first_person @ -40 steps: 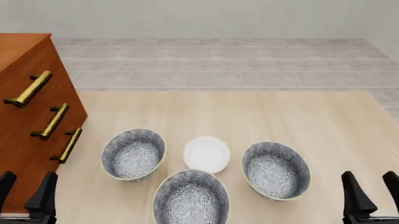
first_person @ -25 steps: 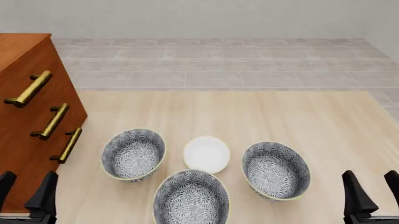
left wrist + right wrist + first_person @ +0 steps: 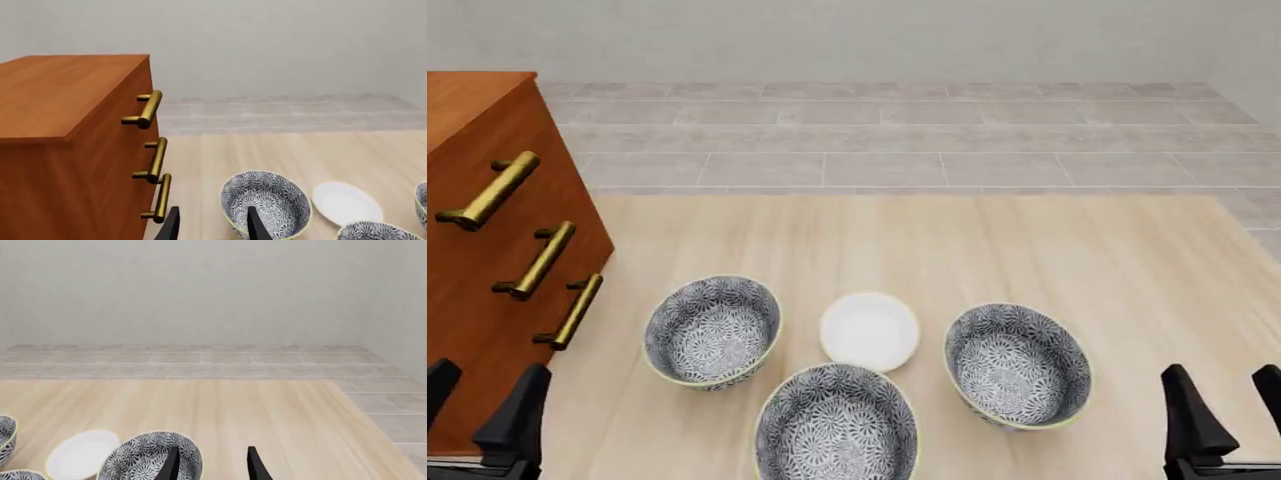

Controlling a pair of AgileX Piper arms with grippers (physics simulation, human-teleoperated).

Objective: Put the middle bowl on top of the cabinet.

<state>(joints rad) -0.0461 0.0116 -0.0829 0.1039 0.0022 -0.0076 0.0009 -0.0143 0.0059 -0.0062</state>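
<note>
My left claw (image 3: 481, 420) and right claw (image 3: 1224, 420) hang low at the near edge, both spread and empty — three patterned bowls, the middle bowl (image 3: 837, 425) nearest me on the tabletop (image 3: 961, 250), cabinet (image 3: 487, 270) at left.

No readable text, labels, brands, numbers or signs in any view. The tall reddish-brown wooden cabinet (image 3: 481, 230) has plain fronts, and its brass bar handles (image 3: 541, 262) are unmarked. The deep grey-and-white floral bowls (image 3: 837, 422) carry pattern only, no lettering, as far as this resolution shows. The small plain white dish (image 3: 869, 330) is blank. The pale wood table (image 3: 988, 250) has grain only.
</note>
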